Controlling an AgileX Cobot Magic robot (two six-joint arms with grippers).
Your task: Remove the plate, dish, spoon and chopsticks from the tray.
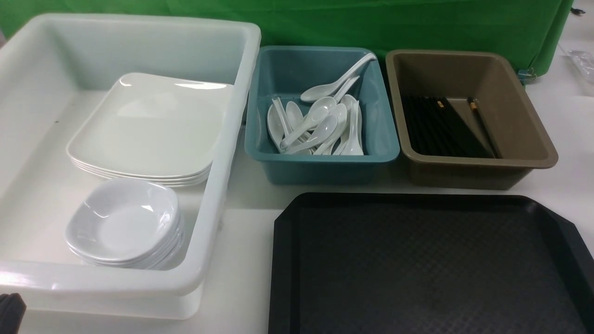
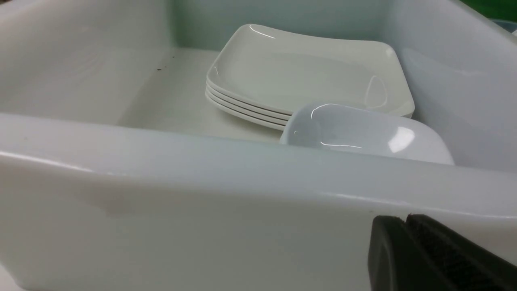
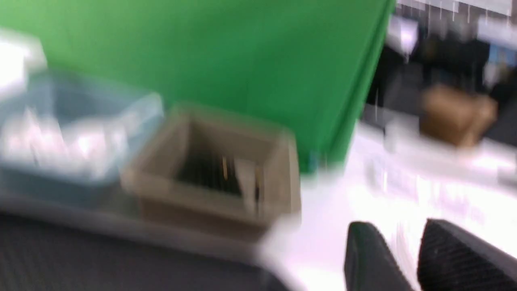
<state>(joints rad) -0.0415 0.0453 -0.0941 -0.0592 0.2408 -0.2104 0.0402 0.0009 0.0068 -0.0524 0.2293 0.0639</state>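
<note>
**Tray bare, tableware sorted into bins**

Large black rectangular plastic tray (image 1: 427, 264) with clipped corners sits on the white table (image 1: 246, 260), nothing on it. Big white plastic tub (image 1: 222, 185) to its left holds a stack of large glossy white square plates (image 1: 148, 125) and, nearer the robot, a stack of small white rounded-square dishes (image 1: 123, 222). Teal plastic bin (image 1: 320, 157) behind the tray holds white ceramic-style soup spoons (image 1: 320, 123). Brown plastic bin (image 1: 482, 160) beside it holds thin black chopsticks (image 1: 441, 127).

Left claw (image 2: 406, 226) low, outside the tub's near wall, fingers pressed together, empty. Right claw (image 3: 408, 246) raised at the table's right side, off the tray, fingers slightly parted, nothing between them; that view is blurred.
</note>
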